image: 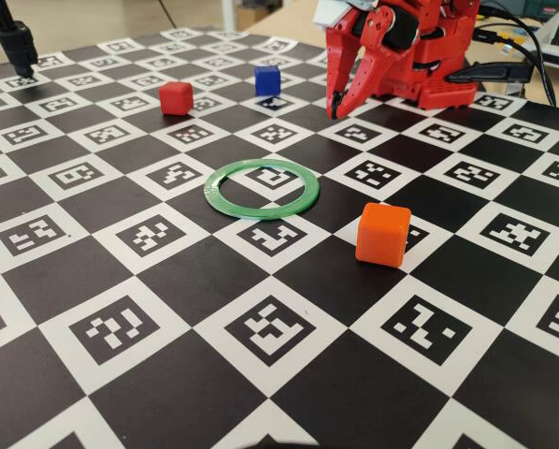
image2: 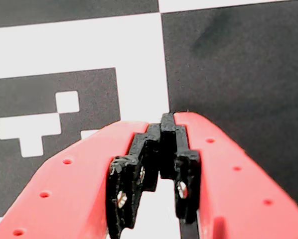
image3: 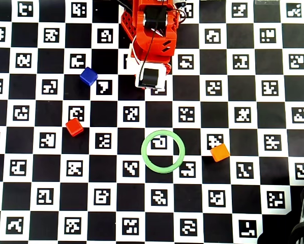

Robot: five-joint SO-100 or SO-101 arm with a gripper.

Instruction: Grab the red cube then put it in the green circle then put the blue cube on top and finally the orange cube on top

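Gripper (image2: 161,124) was shut, empty, tips down beyond ring (image: 262,188). Red cube (image: 176,97) sat left-back of ring, well apart. Likely light, rigid, smooth; best pinched across opposite flat faces.

In the wrist view both red fingers (image2: 228,174) run off the bottom edge; in the overhead view the arm's body hides them (entirely).

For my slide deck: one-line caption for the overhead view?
Red arm's gripper parked; red cube, blue cube, orange cube lie outside the empty green circle.
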